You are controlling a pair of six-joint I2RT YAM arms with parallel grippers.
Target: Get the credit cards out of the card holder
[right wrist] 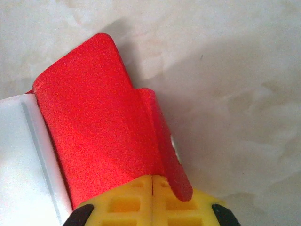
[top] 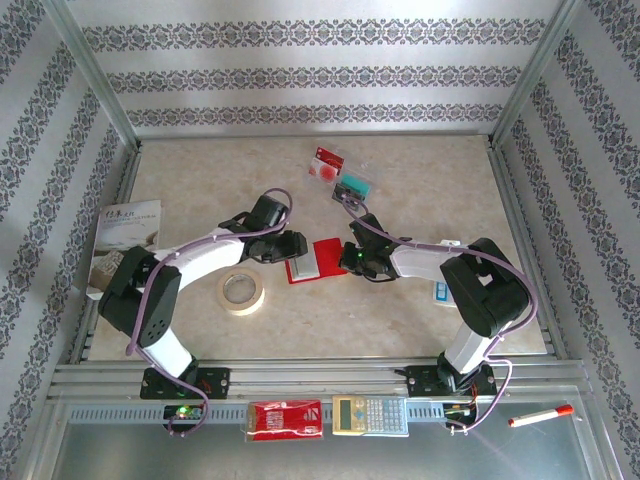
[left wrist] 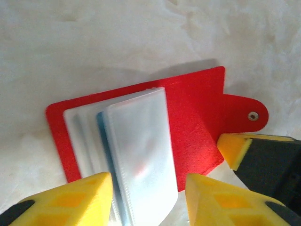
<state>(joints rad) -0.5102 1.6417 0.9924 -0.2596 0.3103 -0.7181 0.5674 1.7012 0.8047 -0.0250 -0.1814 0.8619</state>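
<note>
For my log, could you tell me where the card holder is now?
In the top view the card holder lies open mid-table between the left gripper and right gripper, right of the tape roll.

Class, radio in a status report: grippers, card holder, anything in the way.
Left gripper open, astride clear pockets. Right gripper shut, against open card holder's cover. Nothing blocking.
</note>
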